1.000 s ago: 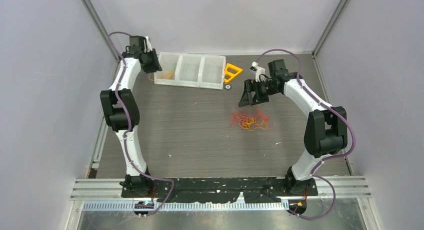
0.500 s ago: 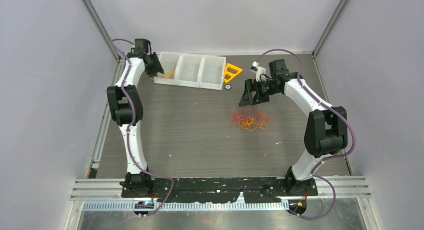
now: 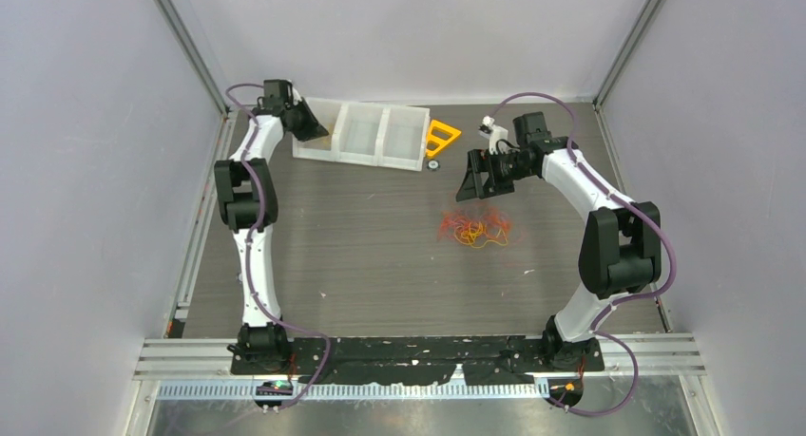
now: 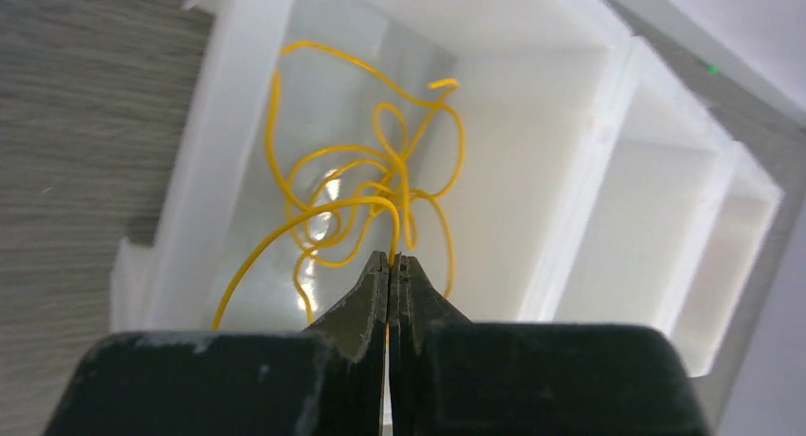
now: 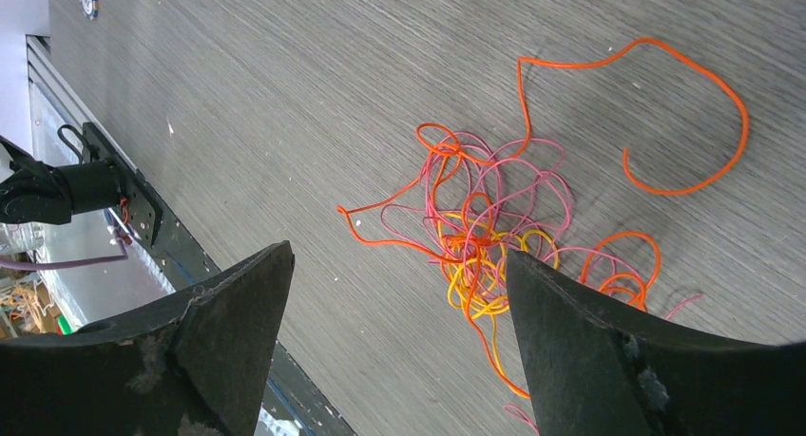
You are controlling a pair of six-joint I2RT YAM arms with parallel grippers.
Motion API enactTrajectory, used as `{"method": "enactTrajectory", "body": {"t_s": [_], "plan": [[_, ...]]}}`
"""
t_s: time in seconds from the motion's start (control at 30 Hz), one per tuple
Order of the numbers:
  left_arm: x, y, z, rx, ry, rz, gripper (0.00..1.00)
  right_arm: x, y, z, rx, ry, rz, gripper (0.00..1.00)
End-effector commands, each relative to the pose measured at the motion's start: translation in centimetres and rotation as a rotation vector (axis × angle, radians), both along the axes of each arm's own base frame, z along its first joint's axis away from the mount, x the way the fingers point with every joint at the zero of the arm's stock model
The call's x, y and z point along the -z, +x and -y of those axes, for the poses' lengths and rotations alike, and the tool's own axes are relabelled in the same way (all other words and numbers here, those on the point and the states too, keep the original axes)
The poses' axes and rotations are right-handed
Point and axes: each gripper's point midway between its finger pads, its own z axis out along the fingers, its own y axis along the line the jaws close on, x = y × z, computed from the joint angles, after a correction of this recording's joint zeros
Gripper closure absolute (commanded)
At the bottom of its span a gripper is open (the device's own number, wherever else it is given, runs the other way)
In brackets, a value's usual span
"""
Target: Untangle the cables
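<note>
1. left gripper (image 3: 306, 121): at the far-left corner of the table (image 3: 361, 255), over the left end of the white tray (image 3: 378, 132). Jaws are pressed together.
2. In the left wrist view the fingertips (image 4: 390, 262) pinch a yellow strand (image 4: 380, 184). The rest of it loops loosely in the tray's leftmost compartment (image 4: 228, 123). One end trails toward the near wall.
3. The tray has three compartments in a row. I see no contents in the middle and right ones.
4. orange-yellow triangle (image 3: 440, 137): just beside the tray's right end. A small round disc (image 3: 433, 165) sits near the tray's front right corner.
5. cables (image 3: 473, 230): the main clump lies on the table right of centre, well apart from the tray.
6. The right wrist view shows orange, pink-red and yellow strands knotted together (image 5: 485, 236). One long orange strand (image 5: 684, 184) curls out to the side.
7. right gripper (image 3: 480, 184): just past the far side of the clump, jaws spread wide and gripping nothing. In its wrist view (image 5: 399, 255) both fingers are off the wires. The clump shows in the gap between them.
</note>
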Motion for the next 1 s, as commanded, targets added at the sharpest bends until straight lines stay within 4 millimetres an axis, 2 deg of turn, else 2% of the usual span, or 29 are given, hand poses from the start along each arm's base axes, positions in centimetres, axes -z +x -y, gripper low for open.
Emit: {"method": "enactTrajectory", "body": {"t_s": [0.0, 0.1, 0.2, 0.27, 0.3, 0.33, 0.4, 0.63, 0.8, 0.97], "plan": [[-2.6, 2.3, 1.9, 0.041, -0.171, 0.128, 1.0, -0.4, 0.4, 0.2, 0.007, -0.001, 0.013, 0.12], [-1.9, 2.4, 1.9, 0.036, -0.224, 0.116, 1.0, -0.3, 0.4, 0.3, 0.008, -0.004, 0.011, 0.12], [-1.7, 2.6, 1.0, 0.01, -0.189, 0.114, 1.0, -0.2, 0.4, 0.2, 0.008, -0.004, 0.006, 0.12], [-2.0, 2.6, 0.8, 0.011, -0.18, 0.119, 0.81, -0.2, 0.5, 0.2, 0.01, -0.005, 0.004, 0.12], [-2.5, 2.5, 0.7, 0.008, -0.172, 0.126, 0.68, -0.2, 0.6, 0.3, 0.009, -0.004, 0.006, 0.12], [-2.6, 2.4, 0.5, 0.002, -0.164, 0.128, 0.62, -0.2, 0.6, 0.2, 0.01, -0.005, 0.005, 0.12], [-3.9, 2.4, 0.1, -0.007, -0.142, 0.153, 0.55, -0.4, 0.6, 0.2, 0.009, -0.001, 0.007, 0.12], [-8.1, 1.8, -1.4, -0.049, -0.034, 0.229, 0.48, -0.7, 0.4, 0.1, 0.005, 0.006, 0.014, 0.12], [-9.6, 0.1, -3.0, -0.097, 0.12, 0.235, 0.38, -1.4, 0.5, 0.0, 0.002, 0.017, 0.028, 0.12], [-10.5, -1.5, -4.3, -0.109, 0.252, 0.214, 0.34, -1.9, 0.6, 0.0, 0.001, 0.015, 0.048, 0.12]]}}
